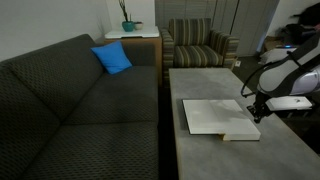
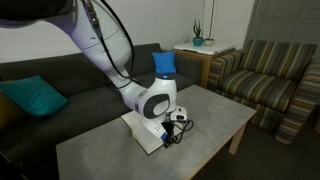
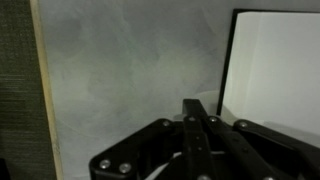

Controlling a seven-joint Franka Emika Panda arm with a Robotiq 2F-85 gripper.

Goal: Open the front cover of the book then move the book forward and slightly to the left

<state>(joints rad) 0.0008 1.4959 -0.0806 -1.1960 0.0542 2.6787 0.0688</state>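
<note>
Book [image 1: 215, 117]: lies open and flat on the grey surface [image 1: 225, 160], white inside turned up, just beside the jaws, between them and the sofa [image 1: 70, 105]; in the wrist view, white with a dark edge, close by the fingertips [image 3: 190, 112]; touching or not, cannot tell.

Jaws: closed, fingertips pressed together, gripping nothing that shows; hang low over the surface at the book's edge.

Surface: one low table top, mottled grey, with a pale wooden rim [image 3: 44, 100]; stands in a sitting room with pale walls; past the rim in the wrist view, a dark textured strip, sofa or floor, cannot tell which.

Count: one book; one white arm [image 2: 155, 100]; one dark grey sofa; two cushions, a blue cushion [image 1: 112, 58] and a teal cushion [image 2: 35, 97], both on the sofa; one striped armchair [image 1: 200, 45]; one side table [image 1: 132, 36]; two potted plants [image 1: 128, 18] on that table.

Around the jaws: nearest by far, the book; sofa: runs along the surface on the far side of the book from the jaws, well apart from them; armchair: beyond the surface's far end; side table: in the corner between sofa and armchair; all three off the surface. In the way: in an exterior view, the arm's own wrist, hiding part of the book beneath it.
</note>
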